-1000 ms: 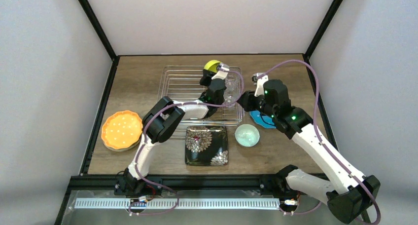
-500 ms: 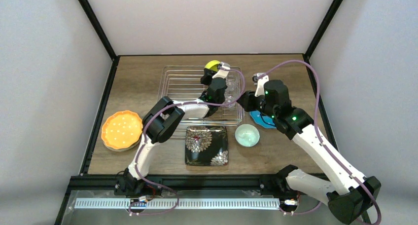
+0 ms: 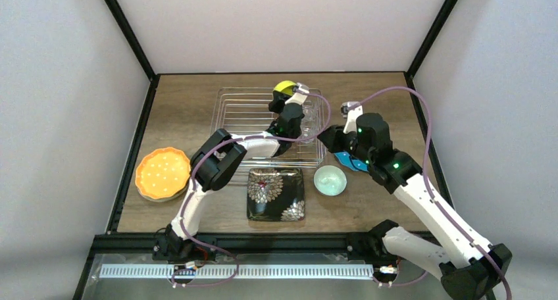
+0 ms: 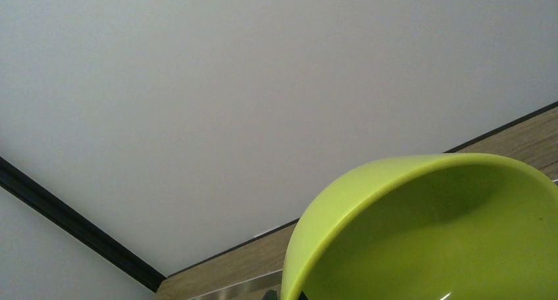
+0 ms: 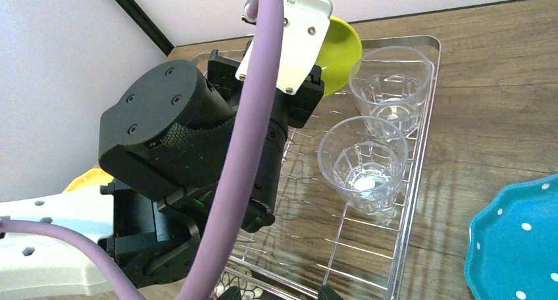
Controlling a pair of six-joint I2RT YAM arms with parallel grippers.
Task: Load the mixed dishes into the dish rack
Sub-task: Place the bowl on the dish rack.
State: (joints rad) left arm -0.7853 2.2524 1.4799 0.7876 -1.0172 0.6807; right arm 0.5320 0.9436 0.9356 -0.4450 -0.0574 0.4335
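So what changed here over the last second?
The left gripper closed, apparently on the yellow-green bowl, which stands on edge at the dish rack's far side. The right gripper, open and empty, backed slightly away from the rack. The glass cups, orange plate, black floral plate, mint bowl and blue dotted plate stayed put.

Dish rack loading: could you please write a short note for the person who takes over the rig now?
Left tool: shut on the yellow-green bowl, which is tilted at the far edge of the dish rack.
Right tool: open, empty, beside the rack's right side.
Done: two glass cups stand in the rack.
To do: orange plate, black floral plate, mint bowl and blue dotted plate are on the table.
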